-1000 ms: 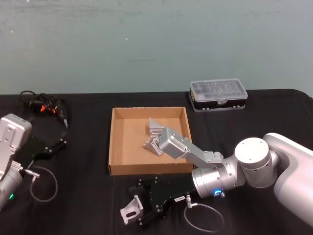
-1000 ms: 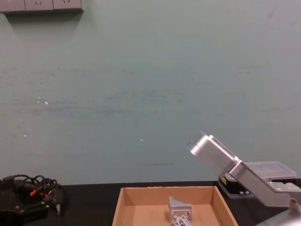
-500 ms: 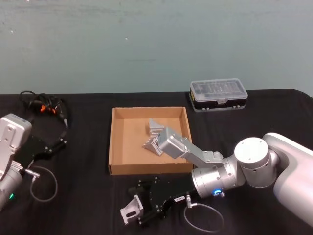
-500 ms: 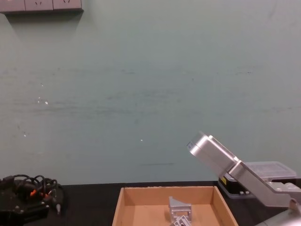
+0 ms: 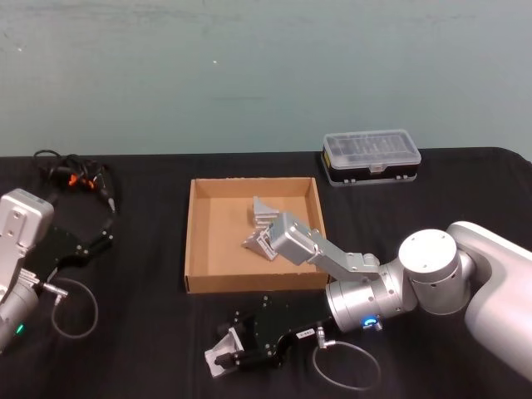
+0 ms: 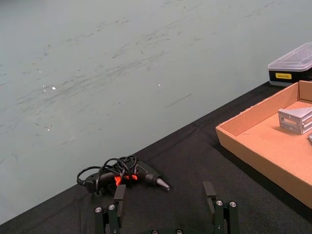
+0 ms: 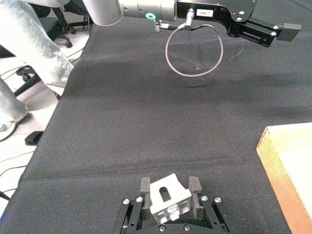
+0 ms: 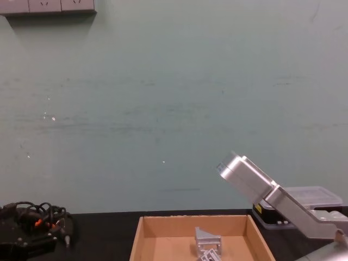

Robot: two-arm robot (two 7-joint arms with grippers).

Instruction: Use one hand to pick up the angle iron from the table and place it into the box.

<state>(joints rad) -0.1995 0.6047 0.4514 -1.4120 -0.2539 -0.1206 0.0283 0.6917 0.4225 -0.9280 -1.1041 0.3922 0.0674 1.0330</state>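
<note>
Jaws of the right gripper (image 7: 167,195) are closing on the angle iron (image 7: 168,199) from both sides, low over the table (image 5: 150,332), near the box's (image 5: 192,249) front wall. Its slotted face looks up. The left gripper (image 6: 165,207) rests open, far left.

Silver arms, black claw (image 5: 237,349) units, white labels, grey looped cable (image 5: 345,366), blue joint light.

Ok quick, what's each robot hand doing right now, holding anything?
Left hand: open, holding nothing, parked over the black table.
Right hand: closing on the small silver metal angle iron, near the table's front.
</note>
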